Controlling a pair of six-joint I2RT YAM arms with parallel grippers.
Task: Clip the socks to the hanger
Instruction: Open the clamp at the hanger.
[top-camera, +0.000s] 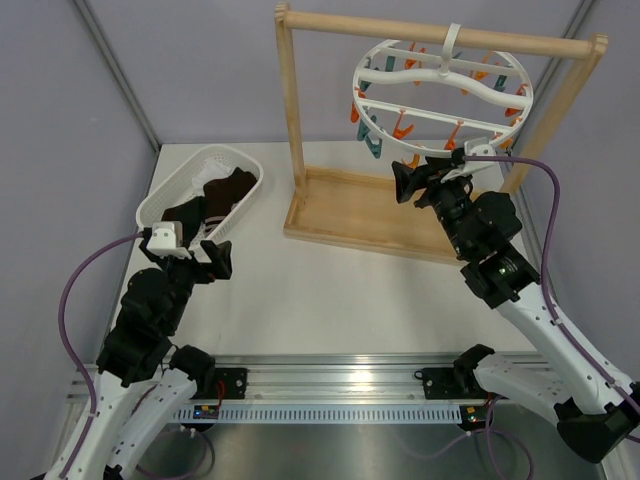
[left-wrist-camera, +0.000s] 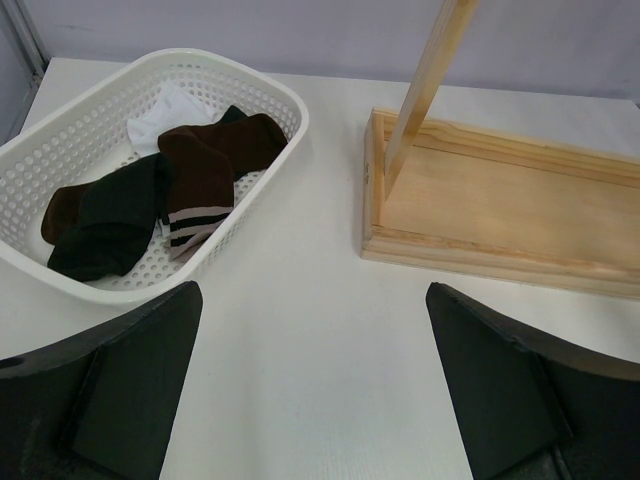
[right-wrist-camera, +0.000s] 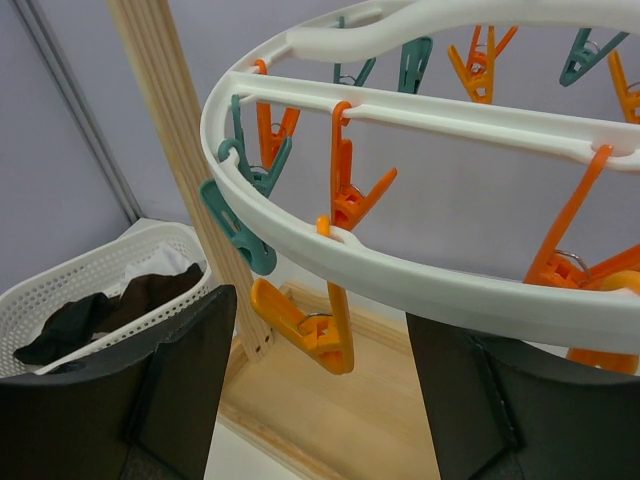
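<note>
- Several socks (left-wrist-camera: 190, 175) are seen heaped inside a white perforated basket (left-wrist-camera: 50, 150) at the far left of the table (left-wrist-camera: 310, 300).
- Among them, a dark brown sock with pale stripes at its cuff is laid on top. A black one is sprawled toward the near end of the basket, and a scrap of white fabric is tucked at the far end.
- The left gripper (top-camera: 212, 258) is held high over the table, just on the near side of the basket, with its jaws spread wide and nothing gripped between them.
- In the left wrist view both dark fingers (left-wrist-camera: 120, 400) are shown well apart, with bare table between them and the basket beyond the left one.
- The hanger (top-camera: 450, 68), a round white ring with cross bars, is hung by its hook from the top rail of a wooden stand (top-camera: 350, 215) at the far right of the table.
- Orange and teal clips are dangled from its rim and bars, and every clip in view is seen bare.
- The right gripper (top-camera: 420, 178) is raised just under the near rim of the hanger and pointed toward the stand's left post, with its jaws parted and nothing held.
- In the right wrist view an orange clip (right-wrist-camera: 300, 330) under the rim is framed between the two fingers (right-wrist-camera: 175, 390). Whether it is touched by either finger cannot be told.
- A teal clip (right-wrist-camera: 235, 235) is hung just left of it, in front of the wooden post.
- The two grippers are placed well apart, one at each side of the table.
</note>
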